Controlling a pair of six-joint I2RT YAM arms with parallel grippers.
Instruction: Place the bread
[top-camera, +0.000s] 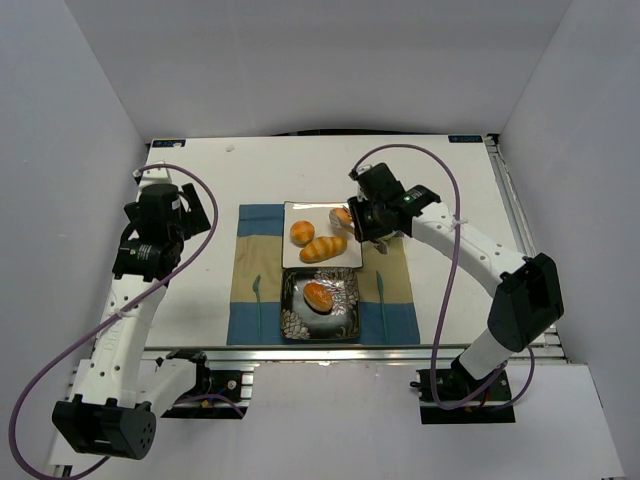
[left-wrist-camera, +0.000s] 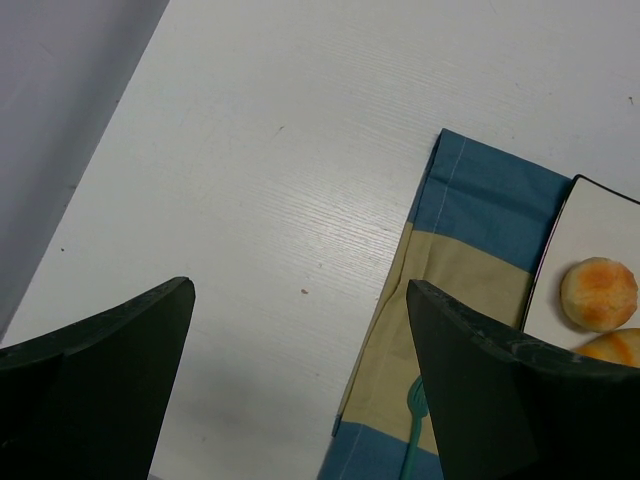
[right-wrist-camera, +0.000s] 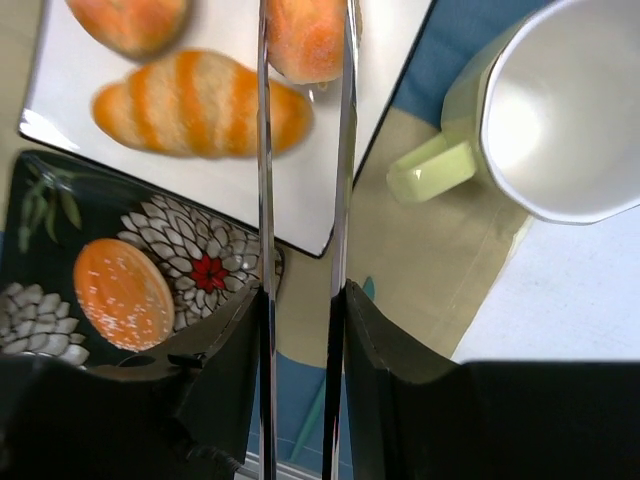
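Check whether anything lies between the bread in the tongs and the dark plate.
Yes: the striped roll on the white plate lies between the bread in the tongs and the dark plate; probably lift over.

Bright, even overhead light, soft faint shadows on the white table (top-camera: 200, 190), top cam sharp, wrist cams soft up close: left gripper (left-wrist-camera: 300, 300) dark fingers (left-wrist-camera: 100, 370) blurred, orange bread roll (right-wrist-camera: 305, 40) fuzzy, pale green ceramic mug (right-wrist-camera: 437, 165) near blown-out inside.
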